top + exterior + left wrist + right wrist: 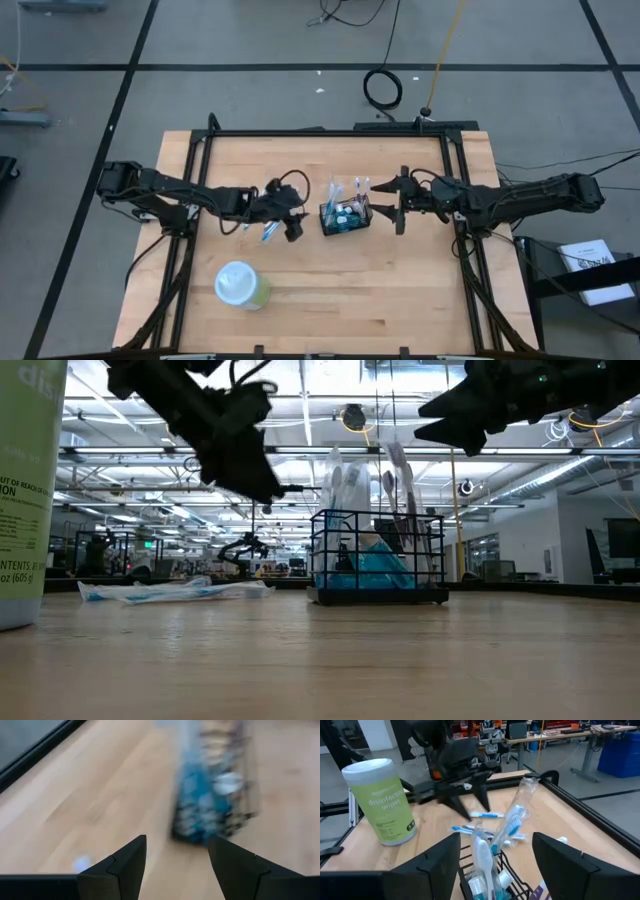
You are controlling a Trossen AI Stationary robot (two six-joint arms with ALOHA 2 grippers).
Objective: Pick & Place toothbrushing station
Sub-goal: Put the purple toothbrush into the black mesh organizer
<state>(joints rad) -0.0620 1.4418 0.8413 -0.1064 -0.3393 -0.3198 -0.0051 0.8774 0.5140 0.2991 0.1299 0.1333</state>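
Observation:
The toothbrushing station, a small black wire caddy point(345, 214), stands on its base at the table's middle. It holds upright wrapped toothbrushes point(485, 855) and a blue packet point(378, 568). My left gripper point(297, 221) is open and empty just left of the caddy and above the table. In its wrist view point(177, 865) the caddy point(215, 795) lies ahead of the fingers. My right gripper point(392, 203) is open and empty just right of the caddy and raised. In its wrist view point(497, 865) the caddy point(487, 882) lies between and below the fingers.
A pale-green wipes canister point(241, 286) stands near the front left, and it also shows in the right wrist view point(382, 802). Wrapped toothbrushes point(270, 230) lie flat on the table under my left gripper. A black frame point(330, 132) runs along the table's far edge and sides.

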